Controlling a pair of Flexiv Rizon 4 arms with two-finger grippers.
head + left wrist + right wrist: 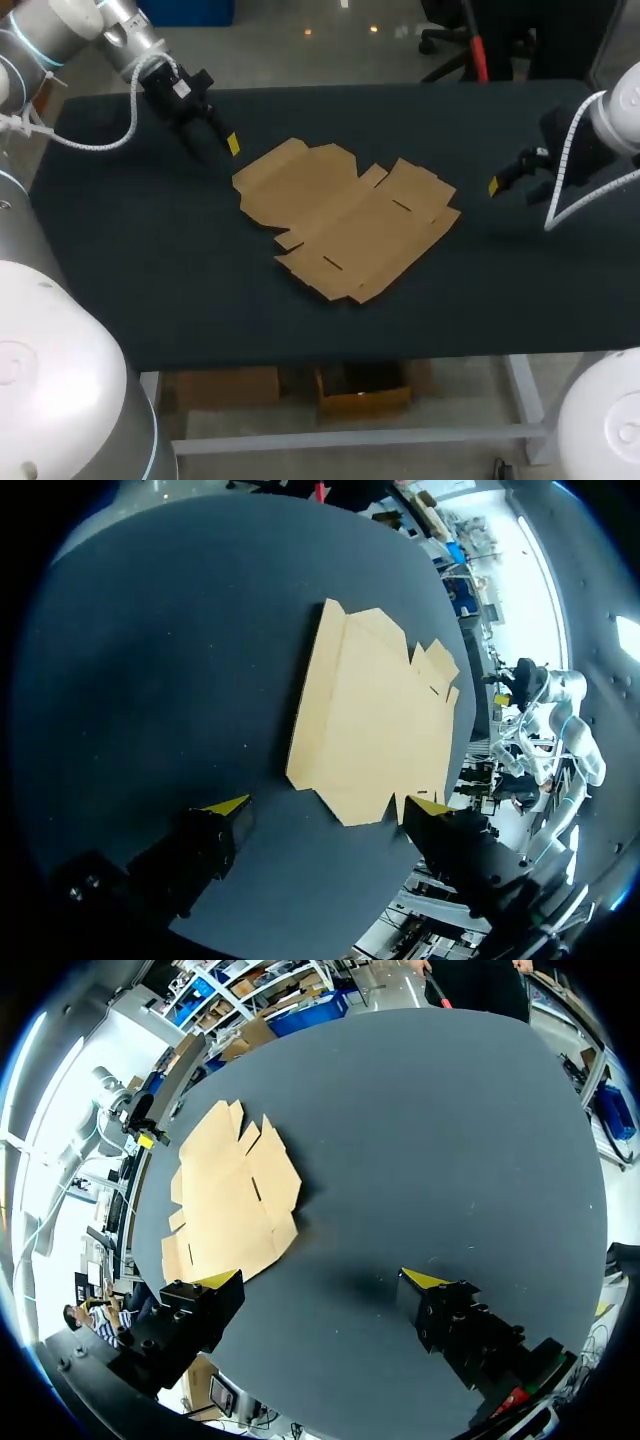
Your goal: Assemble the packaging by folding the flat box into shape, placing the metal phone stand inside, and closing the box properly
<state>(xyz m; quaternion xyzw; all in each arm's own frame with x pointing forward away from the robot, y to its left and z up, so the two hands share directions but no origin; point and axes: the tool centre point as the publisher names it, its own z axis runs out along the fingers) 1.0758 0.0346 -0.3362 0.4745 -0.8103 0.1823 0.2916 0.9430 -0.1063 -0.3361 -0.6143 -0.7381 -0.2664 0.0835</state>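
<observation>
**Operator:** Folding the box (pixel 345 215) comes first, right? Where do I stand?

**Guide:** Yes. It lies flat and unfolded near the middle of the table (pixel 150 250), with no wall raised yet. Your left gripper (pixel 212 140) is open and empty, just beside the box's far-left corner. Your right gripper (pixel 322 1278) is also open and empty, well apart from the box on its right side. I can't see the stand in any view.

**Operator:** How do I start well?

**Guide:** You'll likely do better sliding one left finger under the nearest flap (pixel 270 170) than pinching from above, since flat card offers little to grip. Bring your right gripper in to pin the box's middle, or the sheet may skate across the table. Raise the long walls before the small tabs. Lift slowly, because thin card tends to spring back if you release it early.
</observation>
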